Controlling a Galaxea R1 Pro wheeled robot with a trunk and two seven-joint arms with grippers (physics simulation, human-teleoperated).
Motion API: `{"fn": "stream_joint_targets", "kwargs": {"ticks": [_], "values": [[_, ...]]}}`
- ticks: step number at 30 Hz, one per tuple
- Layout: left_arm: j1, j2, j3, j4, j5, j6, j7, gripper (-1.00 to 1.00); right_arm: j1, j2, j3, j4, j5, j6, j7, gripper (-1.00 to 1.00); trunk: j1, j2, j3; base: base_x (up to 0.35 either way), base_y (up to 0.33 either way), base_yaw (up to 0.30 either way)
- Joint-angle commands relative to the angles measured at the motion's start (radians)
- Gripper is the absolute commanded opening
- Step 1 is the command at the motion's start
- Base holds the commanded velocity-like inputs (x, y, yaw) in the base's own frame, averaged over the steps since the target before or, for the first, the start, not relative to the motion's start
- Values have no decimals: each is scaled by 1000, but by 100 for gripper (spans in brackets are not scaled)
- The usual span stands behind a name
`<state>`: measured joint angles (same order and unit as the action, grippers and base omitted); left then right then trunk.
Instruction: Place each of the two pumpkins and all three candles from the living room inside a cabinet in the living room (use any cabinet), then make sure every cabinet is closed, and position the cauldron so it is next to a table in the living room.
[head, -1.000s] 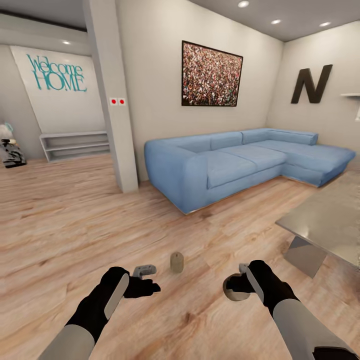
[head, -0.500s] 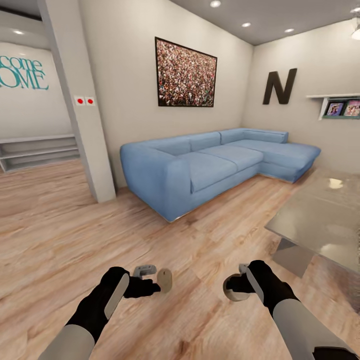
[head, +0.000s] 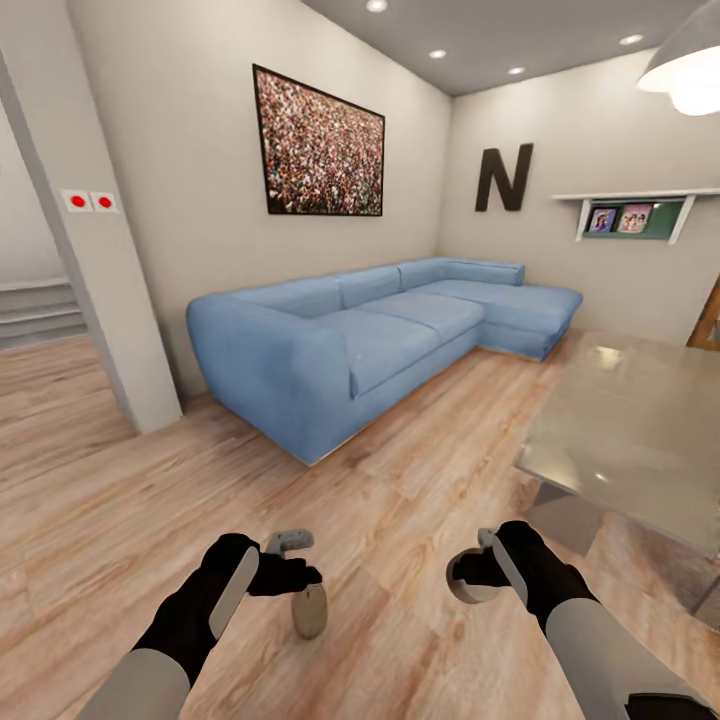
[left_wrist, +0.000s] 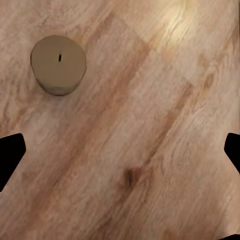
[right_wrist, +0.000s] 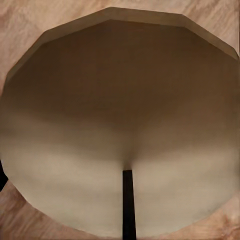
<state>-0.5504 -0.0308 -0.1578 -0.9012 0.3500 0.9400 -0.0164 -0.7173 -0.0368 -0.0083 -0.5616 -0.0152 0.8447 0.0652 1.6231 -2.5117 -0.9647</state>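
While I look down over both arms, my left gripper (head: 300, 560) hangs above the plank floor (head: 120, 520) with its fingers spread wide and nothing between them; in its wrist view the two dark fingertips (left_wrist: 10, 157) sit at opposite edges with bare wood in the gap. Just beside it, slightly nearer me and toward the robot's middle, a candle (head: 309, 610) stands upright on the floor, wick up. That offset is what the next reach turns on: the candle lies outside the open span, not under it, so I judge the left arm, clearly the nearer one, must shift over it before closing. Being round and squat, it has no long axis to line up with. Further right, my right gripper (head: 470, 572) is closed on a second candle (right_wrist: 120, 125), whose tan top and wick loom close to that wrist camera. Beyond it the table (head: 640, 430) stretches away at the right, with the sofa (head: 370, 340) against the far wall
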Motion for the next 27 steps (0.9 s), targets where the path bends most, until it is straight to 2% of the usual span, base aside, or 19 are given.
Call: {"fn": "stream_joint_targets", "kwargs": {"ticks": [1,10,16,27], "values": [[0,0,0,-1,-1,3,-2,100,-1,0,-1,-1,-3,5,1,-100,0,0,-1,277,238,-289],[0,0,0,0,-1,4,-3,100,-1,0,1,0,-2,5,1,-100,0,0,0,212,263,-254],[0,-14,0,0,0,5,-2,100,0,1,2,0,-2,5,0,-100,0,0,0,87,181,-39],[0,-18,-1,7,-1,5,-2,100,1,1,2,0,-2,3,-1,-100,0,0,0,5,9,-1]]}}
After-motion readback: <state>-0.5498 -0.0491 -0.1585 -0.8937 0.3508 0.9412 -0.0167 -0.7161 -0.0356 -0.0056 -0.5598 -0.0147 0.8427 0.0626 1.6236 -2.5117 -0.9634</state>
